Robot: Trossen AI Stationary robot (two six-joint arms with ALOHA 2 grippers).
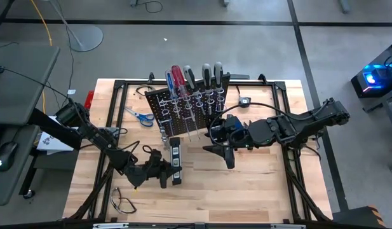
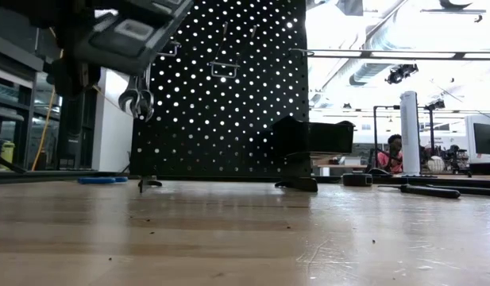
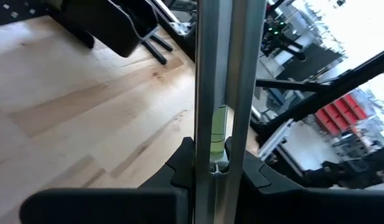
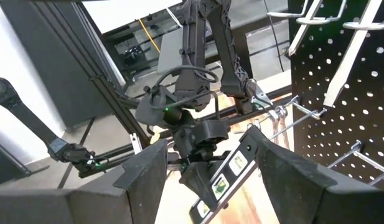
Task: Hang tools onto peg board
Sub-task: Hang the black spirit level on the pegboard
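one black perforated peg board (image 1: 189, 105) stands upright at the table's (image 1: 259, 184) far middle. five screwdrivers sit in its top rings: one blue (image 1: 169, 81), one red (image 1: 178, 77), three grey-black (image 1: 204, 75). two silver wrenches (image 2: 137, 99) hang on its hooks. one pair of blue scissors (image 1: 140, 116) lies flat left of the board. the left gripper (image 1: 172, 166) pinches one slim metal level (image 1: 175, 159) with green vials in front of the board. the right gripper (image 1: 221, 151) hangs beside the board, fingers spread, empty.
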